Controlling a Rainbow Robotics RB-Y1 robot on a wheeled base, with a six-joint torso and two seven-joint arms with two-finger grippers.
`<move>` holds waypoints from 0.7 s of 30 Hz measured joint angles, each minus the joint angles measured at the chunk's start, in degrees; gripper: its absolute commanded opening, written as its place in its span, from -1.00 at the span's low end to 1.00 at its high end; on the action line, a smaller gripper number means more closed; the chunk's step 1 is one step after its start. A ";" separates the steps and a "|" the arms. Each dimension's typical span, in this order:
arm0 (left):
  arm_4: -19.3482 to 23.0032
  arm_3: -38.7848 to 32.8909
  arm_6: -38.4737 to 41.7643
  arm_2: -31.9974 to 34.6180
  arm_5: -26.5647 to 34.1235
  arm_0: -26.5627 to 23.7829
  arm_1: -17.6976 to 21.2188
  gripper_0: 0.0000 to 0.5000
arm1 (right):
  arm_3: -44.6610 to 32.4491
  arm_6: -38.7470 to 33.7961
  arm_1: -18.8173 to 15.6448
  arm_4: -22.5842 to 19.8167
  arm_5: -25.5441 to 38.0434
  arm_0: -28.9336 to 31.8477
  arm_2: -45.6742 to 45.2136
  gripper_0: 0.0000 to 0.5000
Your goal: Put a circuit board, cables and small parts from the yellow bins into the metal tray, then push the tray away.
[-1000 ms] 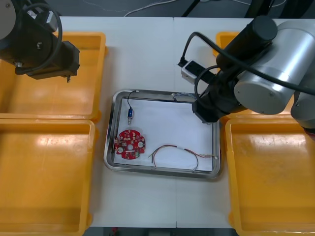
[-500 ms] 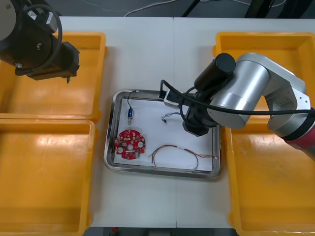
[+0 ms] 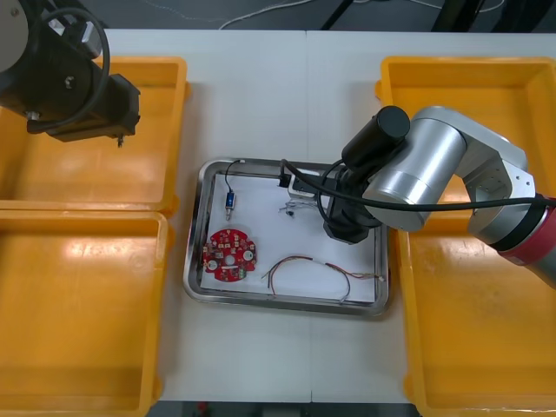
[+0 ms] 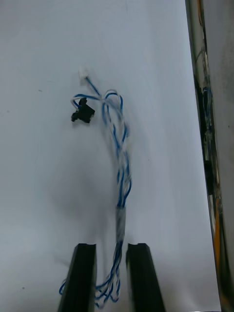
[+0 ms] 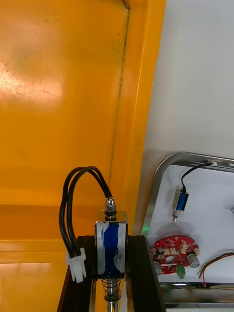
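Note:
My right gripper [image 4: 111, 273] is opening around a twisted blue and white cable [image 4: 120, 161]. The cable runs out from between the fingers over the white floor of the metal tray [image 3: 195, 261], and its free end carries a small black connector [image 4: 83, 113]. In the front view the cable [image 3: 291, 207] shows at the tray's far middle, just left of my right arm [image 3: 408, 174]. My left gripper [image 5: 111, 265] is shut on a small metal part [image 5: 111, 241] with a blue body and a looped black cable, held above the far left yellow bin [image 3: 95, 165].
In the tray lie a round red circuit board [image 3: 230, 254], a red and yellow cable [image 3: 313, 269] and another small metal part with a black cable [image 3: 229, 200]. Yellow bins flank the tray: near left [image 3: 78, 321], far right [image 3: 469, 78], near right [image 3: 478, 339].
My right arm has come down over the tray, bringing the blue and white cable along. The left arm has not moved.

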 measured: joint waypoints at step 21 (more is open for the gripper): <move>-0.03 -0.26 0.00 0.00 0.00 0.31 0.00 -1.00 | -2.72 0.08 -0.04 -5.09 5.99 -0.54 -5.12 1.00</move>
